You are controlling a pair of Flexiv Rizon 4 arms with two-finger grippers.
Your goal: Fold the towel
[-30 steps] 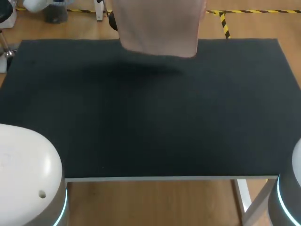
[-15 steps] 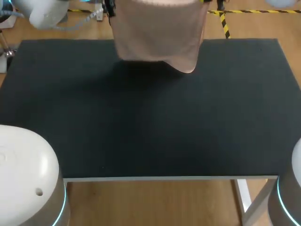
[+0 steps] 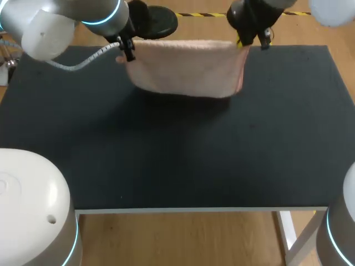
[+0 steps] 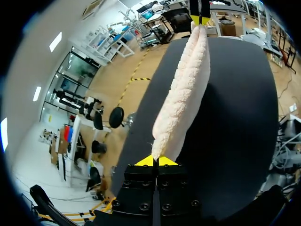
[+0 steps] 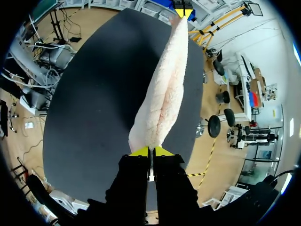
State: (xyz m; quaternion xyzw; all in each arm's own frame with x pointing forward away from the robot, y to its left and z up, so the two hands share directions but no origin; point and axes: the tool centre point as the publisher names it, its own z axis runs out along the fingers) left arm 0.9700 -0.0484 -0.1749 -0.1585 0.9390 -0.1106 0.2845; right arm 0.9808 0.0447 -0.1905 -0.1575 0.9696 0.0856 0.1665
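Towel (image 3: 186,69) hanging, black table (image 3: 194,160) beneath

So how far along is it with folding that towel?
Done: the left gripper and right gripper are each shut on a top corner of the towel. In hand: it hangs stretched between them over the far side of the table. Left: laying it down and folding; only the fold in half shows.

Left fingers (image 4: 143,161), right fingers (image 5: 139,151), both closed
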